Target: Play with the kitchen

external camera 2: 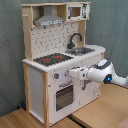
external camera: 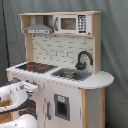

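The kitchen [external camera: 75,92] is a white and light-wood toy with a black-red hob [external camera: 35,66], a silver sink [external camera: 70,75], a black faucet [external camera: 83,59] and a grey hood [external camera: 39,28]. In the second exterior view the kitchen [external camera 2: 37,85] shows its oven door [external camera 2: 64,96] below the hob [external camera 2: 52,59]. My gripper [external camera 2: 73,73] sits right at the front panel just under the hob, beside the knobs, at the end of the white arm [external camera 2: 105,74]. The first exterior view shows the gripper [external camera: 33,86] against the same panel.
A toy microwave [external camera: 70,23] sits in the top shelf beside the hood. The kitchen stands on a wooden table [external camera 2: 102,111]. A grey curtain [external camera 2: 112,25] hangs behind. The rounded counter end [external camera: 102,79] sticks out past the sink.
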You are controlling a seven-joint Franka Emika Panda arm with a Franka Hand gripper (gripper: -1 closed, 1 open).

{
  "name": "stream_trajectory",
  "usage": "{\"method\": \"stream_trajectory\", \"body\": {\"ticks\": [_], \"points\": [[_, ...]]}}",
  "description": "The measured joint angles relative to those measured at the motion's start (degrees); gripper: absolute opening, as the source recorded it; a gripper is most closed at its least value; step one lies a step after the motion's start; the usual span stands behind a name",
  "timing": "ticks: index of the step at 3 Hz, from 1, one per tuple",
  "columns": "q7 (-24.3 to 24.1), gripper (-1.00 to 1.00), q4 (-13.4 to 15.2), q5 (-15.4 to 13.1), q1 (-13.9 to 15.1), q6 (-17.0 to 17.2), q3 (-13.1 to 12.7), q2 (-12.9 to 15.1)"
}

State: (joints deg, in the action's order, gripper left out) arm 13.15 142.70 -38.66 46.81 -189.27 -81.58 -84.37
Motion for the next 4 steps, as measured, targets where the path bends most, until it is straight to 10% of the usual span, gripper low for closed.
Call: {"method": "stream_trajectory", "body": {"ticks": [4], "points": [[-6.8, 1.0, 2.7, 1.2, -8.3, 14.3, 6.4, 1.5]]}}
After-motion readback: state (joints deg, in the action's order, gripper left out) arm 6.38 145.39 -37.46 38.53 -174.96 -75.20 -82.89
